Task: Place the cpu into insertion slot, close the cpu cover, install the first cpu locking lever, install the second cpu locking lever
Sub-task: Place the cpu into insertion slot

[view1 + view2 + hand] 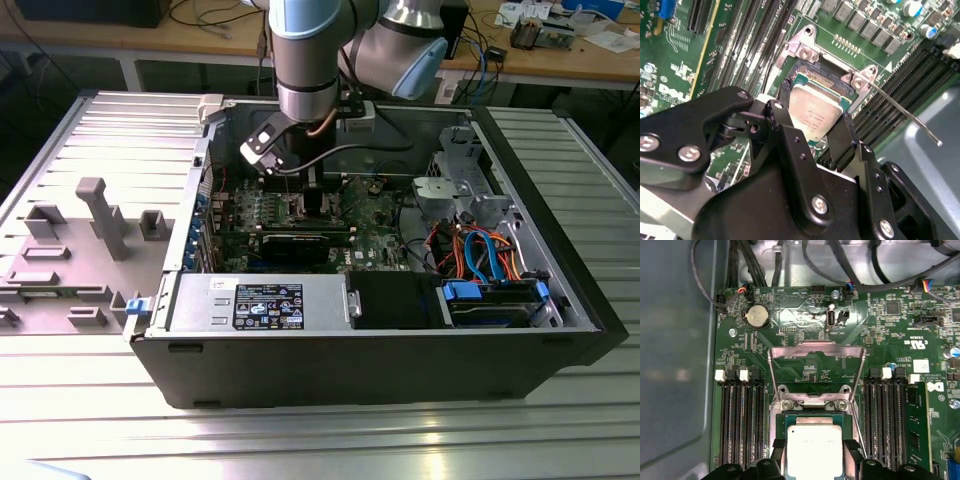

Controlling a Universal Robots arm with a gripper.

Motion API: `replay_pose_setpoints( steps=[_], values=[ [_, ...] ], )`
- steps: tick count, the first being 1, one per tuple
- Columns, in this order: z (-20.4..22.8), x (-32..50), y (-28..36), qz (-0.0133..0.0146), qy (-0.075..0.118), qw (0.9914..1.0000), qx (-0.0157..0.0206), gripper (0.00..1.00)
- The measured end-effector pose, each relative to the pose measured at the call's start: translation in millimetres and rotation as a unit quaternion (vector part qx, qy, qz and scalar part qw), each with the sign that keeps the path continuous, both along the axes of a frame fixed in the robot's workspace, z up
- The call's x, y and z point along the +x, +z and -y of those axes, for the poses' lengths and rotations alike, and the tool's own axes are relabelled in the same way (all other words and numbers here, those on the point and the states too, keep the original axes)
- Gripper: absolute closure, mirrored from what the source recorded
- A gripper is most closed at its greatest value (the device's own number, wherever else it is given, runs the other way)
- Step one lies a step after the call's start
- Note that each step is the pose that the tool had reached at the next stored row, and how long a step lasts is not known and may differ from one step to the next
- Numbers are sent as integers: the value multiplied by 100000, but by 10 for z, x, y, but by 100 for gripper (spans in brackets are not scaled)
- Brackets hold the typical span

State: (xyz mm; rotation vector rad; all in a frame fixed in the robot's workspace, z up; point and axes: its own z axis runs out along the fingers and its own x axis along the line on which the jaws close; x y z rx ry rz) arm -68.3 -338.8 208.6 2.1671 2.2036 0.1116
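Pincer (816,119): pinching the chip (810,117) by two opposite edges
Chip: silver face up, low over the socket (816,81), seemingly a little skewed
Cover (815,347): tipped up, open, just beyond the socket
Lever (905,112): unlatched, angled away from the socket
Risk: released skewed, the chip may sit crooked and crush the socket's contacts

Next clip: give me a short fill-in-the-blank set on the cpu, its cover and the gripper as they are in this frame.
1. The cpu cover stands ____, not closed.
2. The cpu sits ____ the two fingers of the gripper, at the insertion slot.
3. The circuit board around the slot is ____ in colour.
Missing words: open; between; green.
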Motion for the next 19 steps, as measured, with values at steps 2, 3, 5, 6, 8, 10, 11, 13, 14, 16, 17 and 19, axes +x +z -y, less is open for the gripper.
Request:
replay_pose_setpoints(
  steps=[2, 3, 5, 6, 8, 10, 11, 13, 14, 16, 17, 19],
  values=[
    [0, 0, -11, 6, 732, 99997, 8, 46],
    [0, -1, -17, 3, 808, 99997, 6, 46],
    [0, -1, -29, 2, 818, 99997, 7, 46],
    [0, -3, -33, -1, 811, 99997, 4, 46],
    [0, -5, -43, 1, 812, 99997, 5, 46],
    [0, -8, -54, -1, 809, 99997, 4, 46],
    [0, -13, -58, -1, 800, 99997, 3, 46],
    [0, -13, -69, 0, 802, 99997, 8, 46],
    [0, -13, -81, 1, 736, 99997, 7, 46],
    [1, -13, -88, -11, 615, 99998, -11, 46],
    [1, -13, -89, -9, 601, 99998, -7, 46],
    [0, -16, -90, -1, 54, 100000, 9, 46]
  ],
)
